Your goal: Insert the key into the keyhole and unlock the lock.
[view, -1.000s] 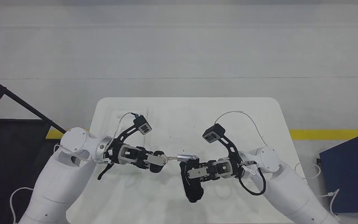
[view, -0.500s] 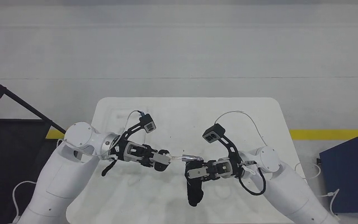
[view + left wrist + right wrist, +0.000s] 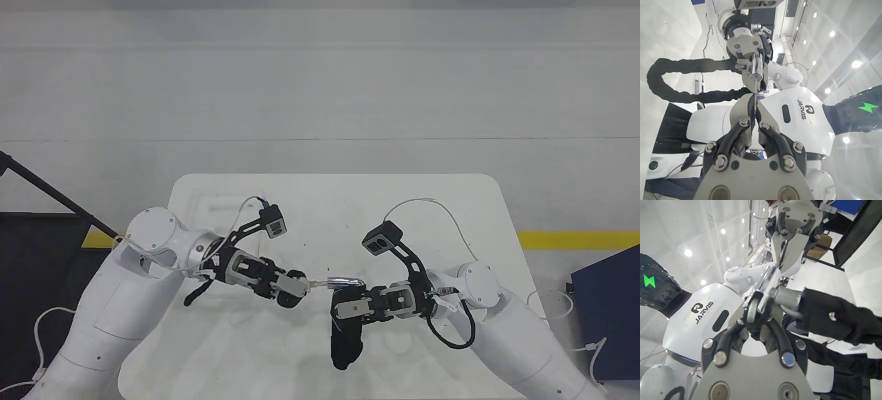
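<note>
Left gripper: jaws pinched narrow on the bow of the one key, with the thin blade sticking straight out past the fingertips. Right gripper: clamped on the one chrome lock through its black fabric sleeve, its dark pads pressed against the fabric. The two grippers face each other nose to nose above the middle of the white table, with the key bridging the small gap between them. The blade tip meets the keyhole on the lock's round end face; how deep it sits cannot be told. A black fabric sleeve covers the lock's cable and, in the left wrist view, curves out in a loop beside the right gripper. Count: two grippers, one key, one lock, one sleeved cable.
</note>
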